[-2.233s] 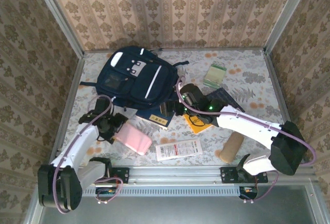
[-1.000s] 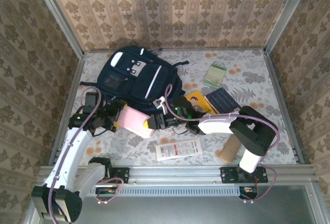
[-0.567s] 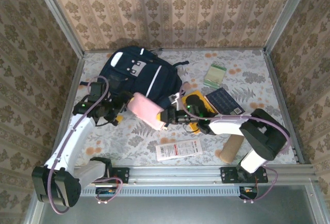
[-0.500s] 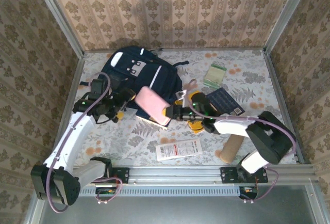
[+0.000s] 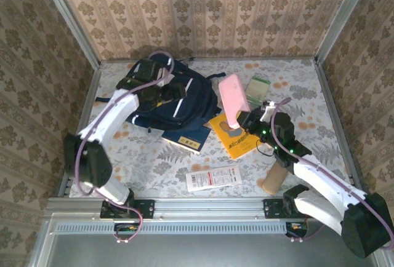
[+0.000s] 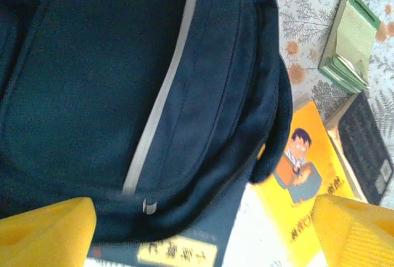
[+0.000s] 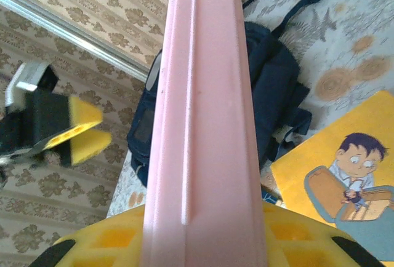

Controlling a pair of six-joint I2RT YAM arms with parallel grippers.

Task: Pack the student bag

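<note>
Bare table (image 5: 140, 157) front-left for me to pass through; right of the student bag (image 5: 191, 104), the raised pink case (image 5: 233, 99), yellow book (image 5: 231, 138) and navy booklet (image 5: 184, 138) crowd things, I think.

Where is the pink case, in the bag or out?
Out: the right pincer holds the pink case aloft, beside the student bag.

Right pincer (image 5: 239, 119) grips pink case (image 5: 232, 96) near student bag (image 5: 184, 104).

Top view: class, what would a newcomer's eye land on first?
The pink case, held up on end above the table by the right gripper. Next, the big navy student bag at the back left, with the left gripper open over it, and a yellow book lying beside it.
</note>
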